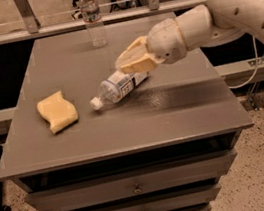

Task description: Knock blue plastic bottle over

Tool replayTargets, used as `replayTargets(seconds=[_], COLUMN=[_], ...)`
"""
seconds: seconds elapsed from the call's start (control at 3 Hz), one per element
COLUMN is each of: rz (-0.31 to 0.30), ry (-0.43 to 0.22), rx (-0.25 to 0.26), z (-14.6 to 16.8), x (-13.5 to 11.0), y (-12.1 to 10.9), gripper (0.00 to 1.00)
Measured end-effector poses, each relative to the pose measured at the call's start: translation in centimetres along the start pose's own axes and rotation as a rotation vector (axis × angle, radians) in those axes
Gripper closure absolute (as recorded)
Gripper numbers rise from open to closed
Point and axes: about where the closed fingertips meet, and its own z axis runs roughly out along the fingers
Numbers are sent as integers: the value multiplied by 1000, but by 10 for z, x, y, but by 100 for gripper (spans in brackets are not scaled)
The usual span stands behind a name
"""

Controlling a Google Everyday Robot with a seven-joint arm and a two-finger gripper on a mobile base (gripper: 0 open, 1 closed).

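The grey bench (183,108) carries everything, with drawers below its 6 o'clock edge. The white arm (236,3) reaches in from 2 o'clock and ends in the tan claw (132,63), just past the bench's middle. The claw sits over the base end of the blue plastic bottle (116,88). It is not pinching the bottle, but we cannot tell whether it is spread or pressed together.

The bottle lies on its side near the centre, its white cap (95,104) pointing to 8 o'clock. We judge the knock as good as done. The next move calls for lifting the claw up and back toward 2 o'clock without dragging the bottle along.

A yellow sponge (58,110) rests at 9 o'clock, near the cap but apart from it. A slimmer clear bottle (92,18) stands upright at 12 o'clock, well apart.

The bottle lies well in from every edge. Bare surface is open from 3 through 6 o'clock, so a short roll looks safe.
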Motion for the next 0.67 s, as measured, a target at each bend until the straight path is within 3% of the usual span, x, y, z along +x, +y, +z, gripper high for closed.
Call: replayTargets(seconds=[0.67], rz=[38], ry=[40], rx=[127], z=[-75], x=[26], y=[-30], gripper=[2])
